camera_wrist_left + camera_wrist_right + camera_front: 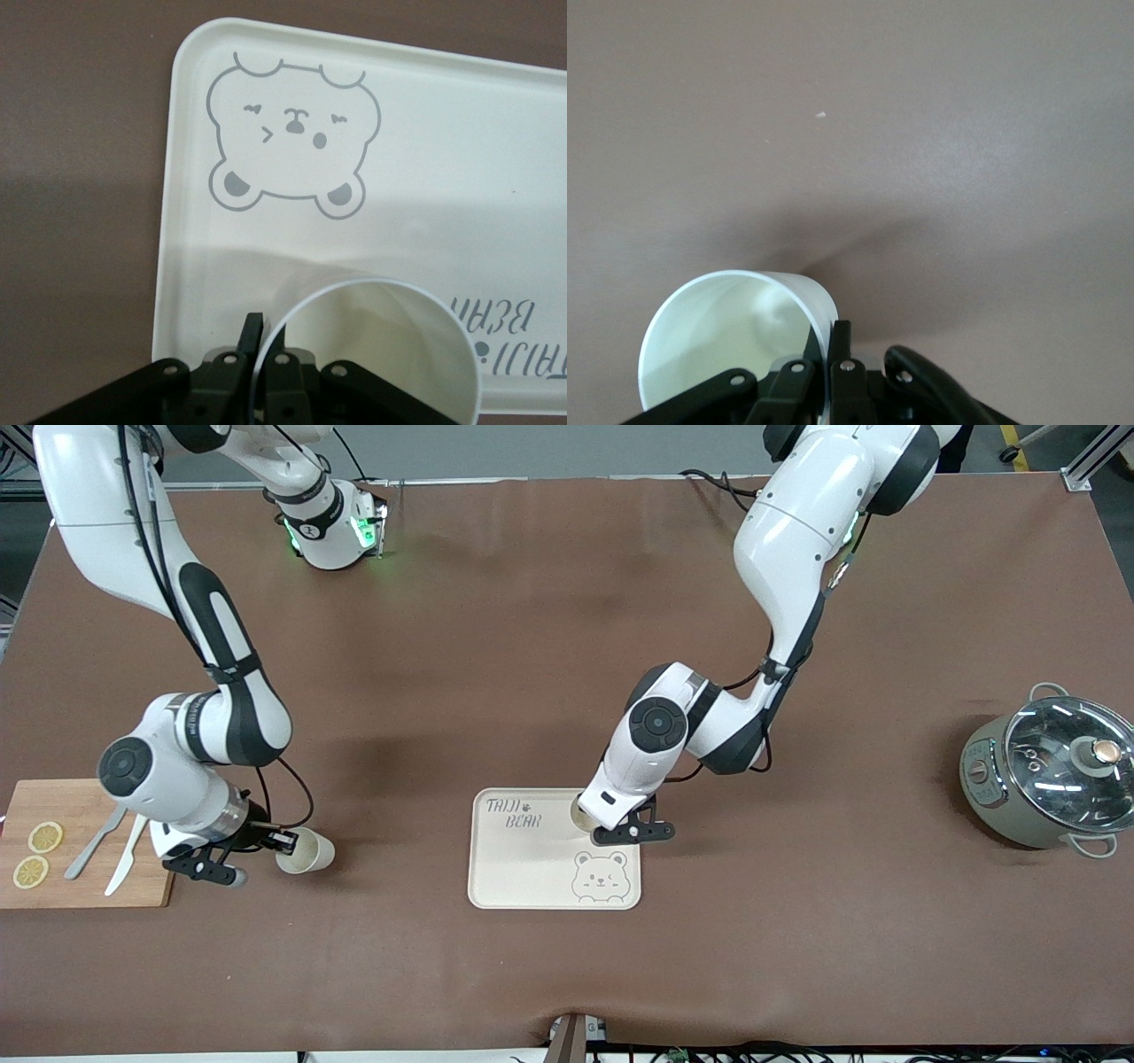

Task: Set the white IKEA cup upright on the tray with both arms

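The cream tray (532,868) with "TAIJI BEAR" lettering and a bear face lies at the table's middle, near the front camera. My left gripper (595,828) is over its corner toward the left arm's end, shut on the rim of a white cup (580,815) held mouth up. In the left wrist view the fingers (254,332) pinch the cup's wall (381,354) over the tray (425,177). My right gripper (282,841) is shut on the rim of a second white cup (306,850), tilted on its side beside the cutting board. It also shows in the right wrist view (726,328).
A wooden cutting board (84,802) with two lemon slices (37,855) and two knives lies at the right arm's end. A grey pot with a glass lid (1050,775) stands at the left arm's end.
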`<state>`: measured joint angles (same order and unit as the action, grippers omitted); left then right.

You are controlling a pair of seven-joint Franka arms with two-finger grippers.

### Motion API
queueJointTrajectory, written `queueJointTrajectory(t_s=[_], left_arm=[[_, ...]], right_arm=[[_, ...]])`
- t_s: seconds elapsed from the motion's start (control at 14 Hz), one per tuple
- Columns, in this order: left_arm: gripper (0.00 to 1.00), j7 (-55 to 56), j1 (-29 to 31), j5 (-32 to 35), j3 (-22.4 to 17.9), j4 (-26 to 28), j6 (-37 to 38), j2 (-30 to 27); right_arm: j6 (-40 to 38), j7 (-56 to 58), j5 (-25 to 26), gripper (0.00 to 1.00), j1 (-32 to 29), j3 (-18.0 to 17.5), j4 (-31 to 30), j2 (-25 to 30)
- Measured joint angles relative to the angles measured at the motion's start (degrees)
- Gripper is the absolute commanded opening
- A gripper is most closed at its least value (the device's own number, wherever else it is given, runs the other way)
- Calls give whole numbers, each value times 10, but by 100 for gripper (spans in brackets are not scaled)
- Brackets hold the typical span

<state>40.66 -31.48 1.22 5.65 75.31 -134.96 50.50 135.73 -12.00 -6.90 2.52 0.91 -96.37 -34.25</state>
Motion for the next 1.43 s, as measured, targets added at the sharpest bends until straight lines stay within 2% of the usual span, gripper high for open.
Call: queueJointTrajectory(t_s=[0.29,0.57,0.71,0.93,1.21,1.43], left_arm=[[0,0,-2,0,-7,-1,-14,13],[0,0,0,0,-13,-3,-14,13],[99,0,0,0,-13,-3,-14,13],[100,0,0,0,-15,-3,-14,13],[100,15,1,0,-18,-18,-8,3],[100,21,9,0,-19,-27,72,-38]], right_arm=[[-151,-99,-1,0,15,-2,144,9],[-174,-202,-19,0,59,-4,195,9],[-172,-259,-19,0,92,-5,216,-1],[-149,-323,-19,0,139,-4,247,-28],[-111,-374,-14,0,182,-2,252,-58],[-87,-401,12,0,200,-1,253,-84]])
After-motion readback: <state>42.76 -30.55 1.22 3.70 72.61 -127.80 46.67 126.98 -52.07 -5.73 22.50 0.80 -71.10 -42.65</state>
